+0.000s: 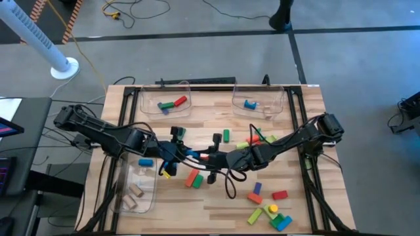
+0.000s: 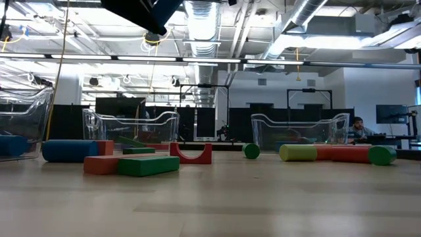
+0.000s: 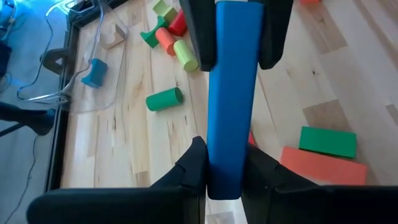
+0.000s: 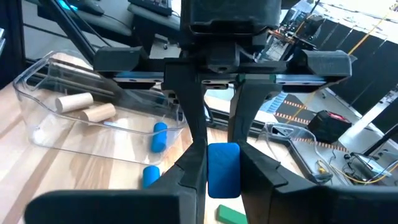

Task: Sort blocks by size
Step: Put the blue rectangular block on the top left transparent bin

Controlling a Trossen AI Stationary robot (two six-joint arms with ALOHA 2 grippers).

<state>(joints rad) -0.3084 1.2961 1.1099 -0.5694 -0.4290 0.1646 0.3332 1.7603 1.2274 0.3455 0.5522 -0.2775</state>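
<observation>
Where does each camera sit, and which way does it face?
High: overhead, straight down on table; left arm, right arm.
Low: table-top height, level across blocks toward room; dark arm part above.
Left wrist: past left pincer along blue bar toward right pincer.
Right wrist: past right pincer toward left pincer, clear bin.
Shared: both wrist views show both pincers gripping the bar.

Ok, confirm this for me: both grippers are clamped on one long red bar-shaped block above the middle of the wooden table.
Not red: the long bar-shaped block is blue, as the left wrist view shows. The rest stands: the left gripper and the right gripper are both clamped on it above the middle of the wooden table.
</observation>
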